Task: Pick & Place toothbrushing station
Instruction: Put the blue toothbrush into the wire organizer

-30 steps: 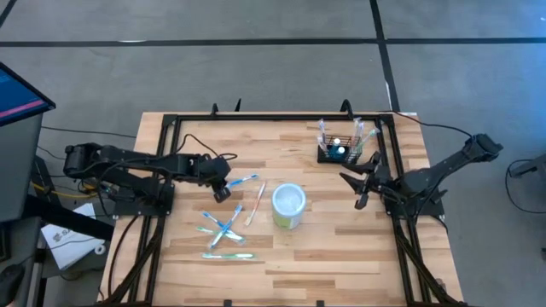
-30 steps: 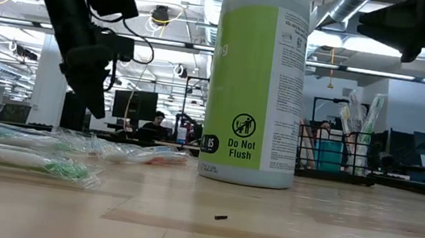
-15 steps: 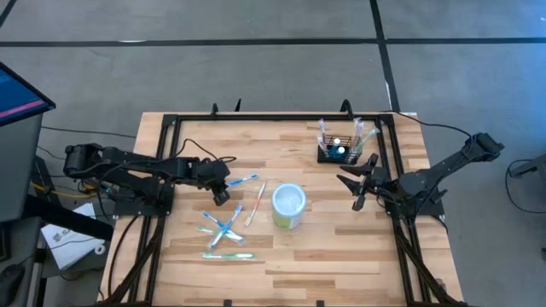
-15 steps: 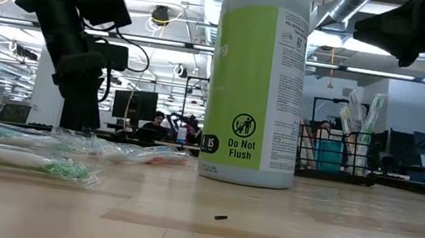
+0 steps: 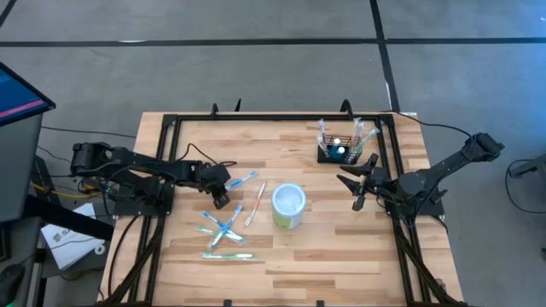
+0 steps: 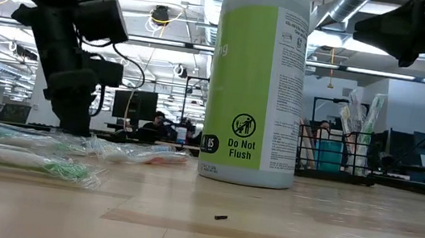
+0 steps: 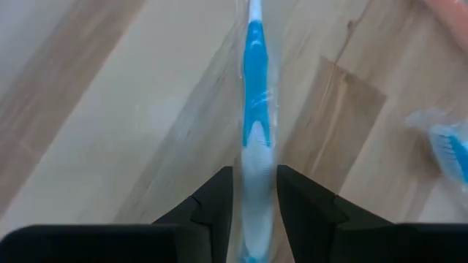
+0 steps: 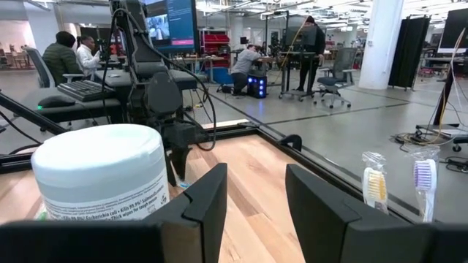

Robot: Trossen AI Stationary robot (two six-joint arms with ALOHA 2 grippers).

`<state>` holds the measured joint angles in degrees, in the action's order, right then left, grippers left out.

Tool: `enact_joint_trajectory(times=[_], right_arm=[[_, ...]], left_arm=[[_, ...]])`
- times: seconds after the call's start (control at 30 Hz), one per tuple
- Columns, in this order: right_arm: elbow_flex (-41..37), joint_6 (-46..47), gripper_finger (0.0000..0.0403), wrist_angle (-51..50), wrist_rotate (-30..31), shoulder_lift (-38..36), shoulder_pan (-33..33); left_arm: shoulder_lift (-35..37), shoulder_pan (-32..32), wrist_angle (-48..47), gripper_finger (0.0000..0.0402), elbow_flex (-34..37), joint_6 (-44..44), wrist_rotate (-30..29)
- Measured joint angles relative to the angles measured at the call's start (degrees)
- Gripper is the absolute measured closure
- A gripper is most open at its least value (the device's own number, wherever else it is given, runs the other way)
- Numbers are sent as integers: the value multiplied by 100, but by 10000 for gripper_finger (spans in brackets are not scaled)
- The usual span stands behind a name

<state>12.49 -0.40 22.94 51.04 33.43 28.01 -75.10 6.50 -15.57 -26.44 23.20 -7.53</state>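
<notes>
Left gripper [image 7: 254, 191] straddles a blue-and-white toothbrush [image 7: 254, 131]; black wire-mesh basket [image 5: 339, 152] holds brushes.

small black wire-mesh basket [image 5: 338, 154], upright, table's far right, apparently holding wrapped toothbrushes

Two dark jointed arms trailing black cables.

left claw [image 5: 221, 201] low among wrapped toothbrushes [image 5: 227, 228] | right claw [image 5: 358, 191] near black basket [image 5: 338, 153] | white-green cup [image 5: 288, 206] mid table [image 5: 333, 247]
</notes>
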Motion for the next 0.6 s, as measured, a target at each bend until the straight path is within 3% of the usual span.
enact_joint_trajectory(times=[0.23,0.43,0.6], right_arm=[[0,0,272,-11,1,0,0],[0,18,272,-15,1,0,0],[0,43,272,-17,1,0,0]], left_arm=[[-237,-4,46,306,-17,0,-2],[-198,-42,42,363,-11,15,-8],[-200,-43,102,368,-11,51,4]])
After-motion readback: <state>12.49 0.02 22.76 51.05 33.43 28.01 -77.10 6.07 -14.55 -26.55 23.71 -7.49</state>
